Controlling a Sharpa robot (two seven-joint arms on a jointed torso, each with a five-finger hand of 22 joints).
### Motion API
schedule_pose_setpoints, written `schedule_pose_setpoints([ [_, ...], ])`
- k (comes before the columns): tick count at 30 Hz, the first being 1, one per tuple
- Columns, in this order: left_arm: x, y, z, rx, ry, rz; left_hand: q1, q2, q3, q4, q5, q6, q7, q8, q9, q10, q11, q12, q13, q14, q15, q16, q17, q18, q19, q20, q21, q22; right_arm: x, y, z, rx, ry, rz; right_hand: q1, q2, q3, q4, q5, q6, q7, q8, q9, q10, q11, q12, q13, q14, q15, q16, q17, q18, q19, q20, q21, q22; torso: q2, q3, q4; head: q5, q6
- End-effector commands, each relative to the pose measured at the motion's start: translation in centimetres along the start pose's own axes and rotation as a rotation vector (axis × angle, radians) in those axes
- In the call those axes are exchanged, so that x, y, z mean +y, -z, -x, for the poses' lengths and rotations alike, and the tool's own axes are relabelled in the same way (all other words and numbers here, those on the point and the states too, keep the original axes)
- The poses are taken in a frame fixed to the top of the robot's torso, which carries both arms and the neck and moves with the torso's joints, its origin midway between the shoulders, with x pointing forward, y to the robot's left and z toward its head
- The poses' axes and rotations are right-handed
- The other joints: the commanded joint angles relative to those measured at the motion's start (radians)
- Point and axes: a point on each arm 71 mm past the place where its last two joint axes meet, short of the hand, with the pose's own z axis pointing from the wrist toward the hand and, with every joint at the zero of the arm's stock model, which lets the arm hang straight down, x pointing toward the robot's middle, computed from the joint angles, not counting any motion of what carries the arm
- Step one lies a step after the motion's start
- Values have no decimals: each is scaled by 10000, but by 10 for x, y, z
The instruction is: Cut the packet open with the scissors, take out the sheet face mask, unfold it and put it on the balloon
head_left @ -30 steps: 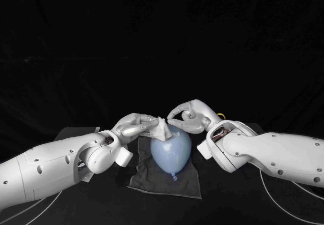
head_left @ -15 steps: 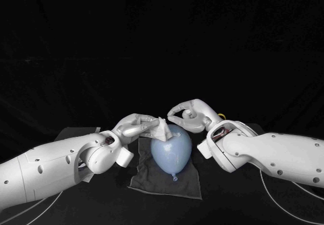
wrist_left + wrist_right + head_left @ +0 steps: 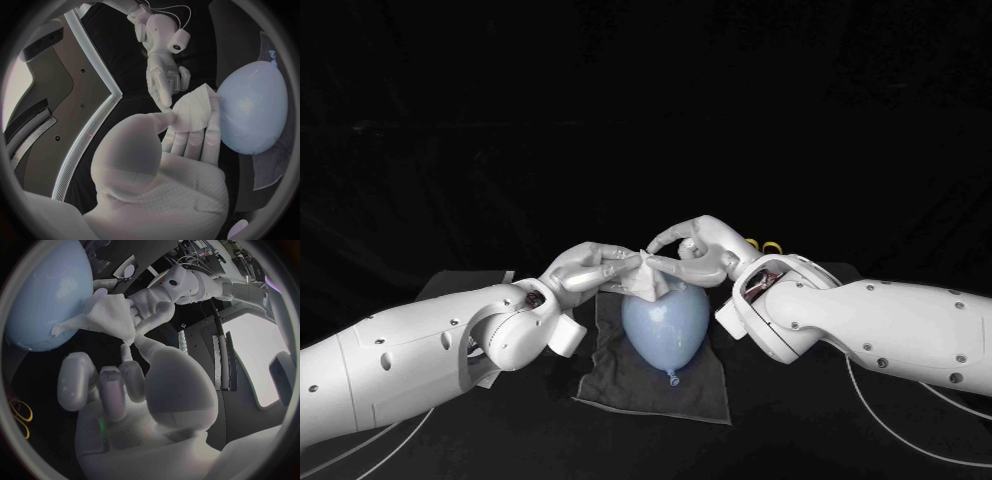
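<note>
A pale blue balloon (image 3: 661,320) lies on a dark grey cloth (image 3: 653,388), knot toward me. My left hand (image 3: 593,268) holds the folded white sheet mask (image 3: 643,276) just above the balloon's far end. In the left wrist view the mask (image 3: 194,111) sits pinched at my fingertips (image 3: 187,142) beside the balloon (image 3: 253,115). My right hand (image 3: 692,248) arches in from the right, one fingertip touching the mask's edge (image 3: 106,315). Whether it grips the mask is unclear. The right wrist view shows the left hand (image 3: 150,302) on the mask's other side.
Yellow scissor handles (image 3: 764,243) lie behind my right hand, also seen as scissors (image 3: 22,415) in the right wrist view. The cloth spreads under the balloon toward the table's front.
My right hand has moved left toward the mask, and its fingertip now reaches the mask. The left hand, mask and balloon have stayed put.
</note>
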Motion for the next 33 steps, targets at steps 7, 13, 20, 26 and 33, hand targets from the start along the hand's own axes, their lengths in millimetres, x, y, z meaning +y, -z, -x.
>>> schedule_pose_setpoints([
  [7, -2, -1, -3, 202, 31, -137, 51, -50, -28, -10, 65, 4, 29, 66, 11, 16, 16, -27, -10, -61, 17, 1, 14, 164, -31, 14, 24, 10, -1, -2, -4, 515, 181, -32, 91, 35, -59, 17, -3, 104, 18, -71, -44, -7, 57, -23, 1444, 1078, 76, 37, 2635, 183, -21, 106, -13, 1747, -5, 8, -4, 1, -19],
  [13, -2, -1, -3, 205, 33, -133, 51, -50, -28, -10, 65, 4, 29, 66, 11, 16, 16, -27, -10, -61, 17, 1, 14, 164, -31, 14, 24, 10, -1, -2, -3, 329, 6, -65, 309, 393, 20, 5, -3, 589, -131, 38, -38, 54, -59, 101, 1509, 1078, -5, 37, 2635, 183, 31, 114, 117, 1782, -1, 7, -7, 8, -35],
  [20, -2, -1, -3, 203, 31, -119, 51, -50, -28, -10, 65, 4, 29, 66, 11, 16, 16, -27, -10, -61, 17, 1, 14, 164, -31, 14, 24, 10, 0, -2, -1, 73, -146, 17, 630, 717, 139, -175, -3, 1212, -432, 344, 76, 187, -311, 319, 1625, 1078, -208, 37, 2635, 153, 125, -21, 346, 1841, -10, 8, -10, 6, -32],
  [26, -2, -1, -3, 230, 41, -96, 55, -47, -20, -12, 65, 0, 28, 64, 13, 11, 17, -29, -11, -65, 19, 0, 15, 164, -31, 13, 25, 10, 0, -1, 1, -108, -197, 33, 744, 777, 166, -286, -2, 1340, -530, 468, 142, 226, -401, 371, 1652, 1078, -290, 37, 2635, 138, 158, -98, 424, 1861, -5, 7, -3, 4, -29],
  [33, -2, -1, -3, 261, 52, -71, 55, -47, -20, -12, 65, 0, 28, 64, 13, 11, 17, -29, -11, -65, 19, 0, 15, 164, -31, 13, 25, 10, -1, -1, 2, -269, -204, 11, 849, 831, 207, -402, -2, 1398, -585, 568, 204, 247, -452, 392, 1663, 1078, -339, 37, 2635, 130, 176, -151, 464, 1871, -3, 8, -10, 1, -29],
])
